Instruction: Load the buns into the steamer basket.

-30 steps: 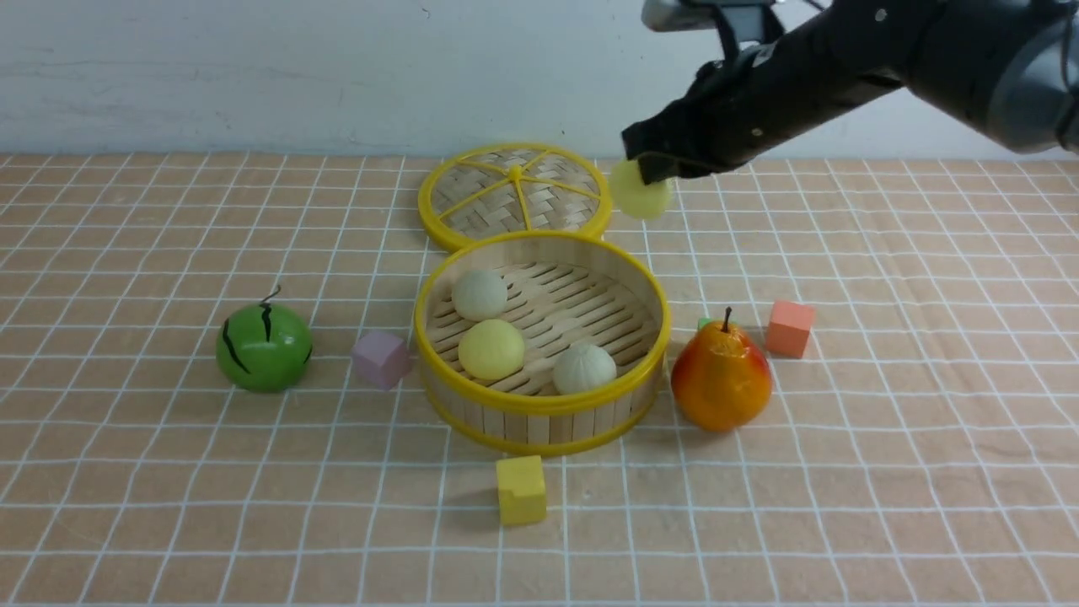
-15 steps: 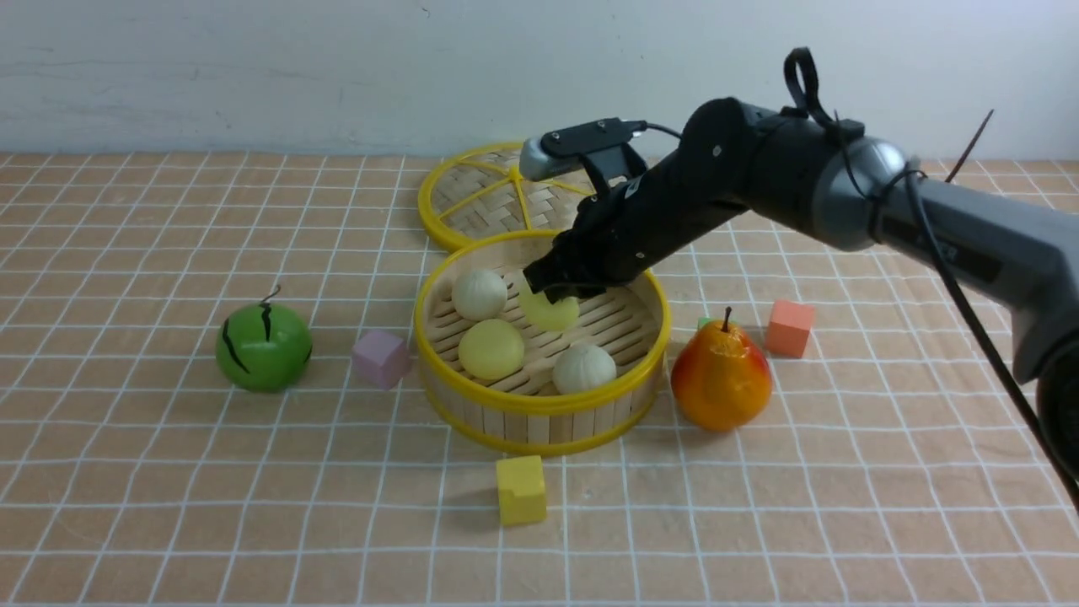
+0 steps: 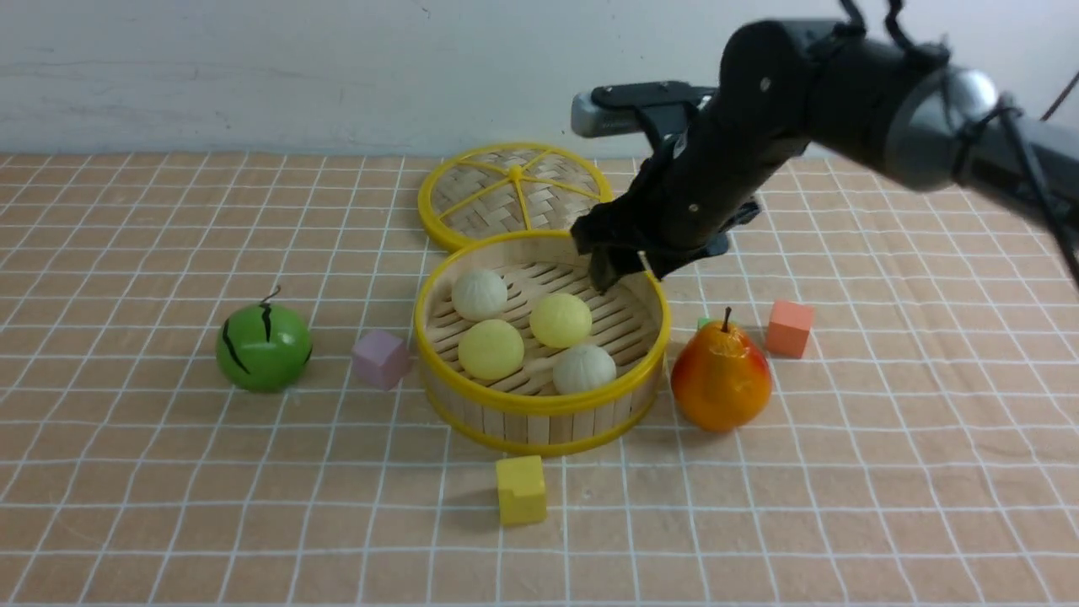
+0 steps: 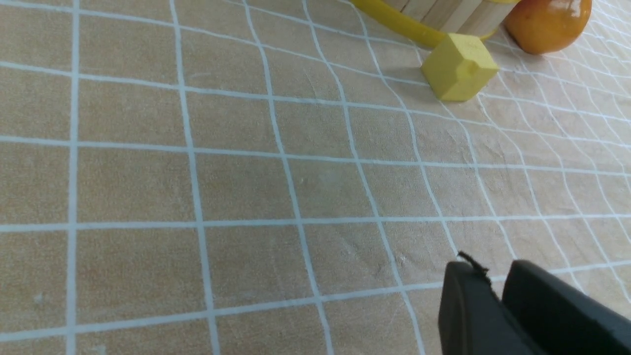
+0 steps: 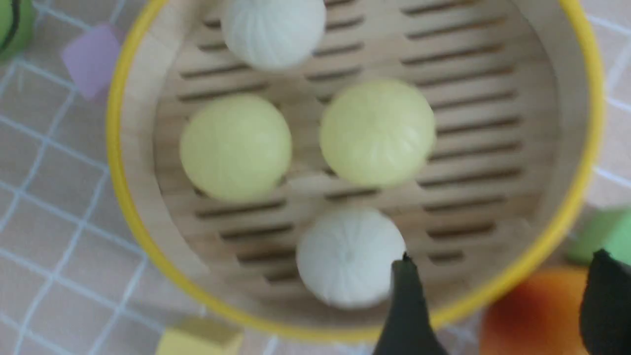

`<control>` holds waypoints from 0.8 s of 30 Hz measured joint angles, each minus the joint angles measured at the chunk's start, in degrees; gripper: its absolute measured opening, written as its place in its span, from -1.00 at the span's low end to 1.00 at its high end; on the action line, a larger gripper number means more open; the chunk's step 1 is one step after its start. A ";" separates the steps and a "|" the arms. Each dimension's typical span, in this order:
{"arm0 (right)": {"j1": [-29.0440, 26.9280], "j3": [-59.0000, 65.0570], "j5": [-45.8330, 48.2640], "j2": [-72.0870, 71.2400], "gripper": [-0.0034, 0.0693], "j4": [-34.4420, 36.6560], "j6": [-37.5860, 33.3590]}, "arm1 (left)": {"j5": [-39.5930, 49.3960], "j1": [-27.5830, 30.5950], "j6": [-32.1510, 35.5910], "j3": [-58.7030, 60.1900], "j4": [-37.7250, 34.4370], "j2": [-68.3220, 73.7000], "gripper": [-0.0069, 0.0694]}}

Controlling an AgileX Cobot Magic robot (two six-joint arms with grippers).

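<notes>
The steamer basket (image 3: 625, 381) stands mid-table and holds all the buns: two pale yellow buns (image 3: 560, 319) (image 3: 491, 349) and two off-white pleated buns (image 3: 479, 293) (image 3: 584, 368). The right wrist view shows the basket rim (image 5: 114, 148) and the buns on its slatted floor (image 5: 377, 133) (image 5: 235, 147) (image 5: 274, 30) (image 5: 348, 256). My right gripper (image 3: 625, 274) (image 5: 500, 276) hangs open and empty above the basket's far right rim. My left gripper (image 4: 493, 276) is part open and empty, low over the cloth near the front.
The flat woven lid (image 3: 514, 194) lies behind the basket. A pear (image 3: 721, 379) stands right of it, with an orange cube (image 3: 789, 328) and a green cube (image 3: 703, 322) beyond. A watermelon ball (image 3: 264, 346), a purple cube (image 3: 381, 357) and a yellow cube (image 3: 521, 489) (image 4: 459, 66) lie around.
My right gripper carried a pale yellow bun from beside the lid down into the basket, let it go, then rose and drew back to the right, now open.
</notes>
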 joint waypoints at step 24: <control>0.00 26.29 11.94 -49.16 -0.96 -2.16 2.84 | 0.00 0.00 0.00 0.00 0.00 0.00 -0.50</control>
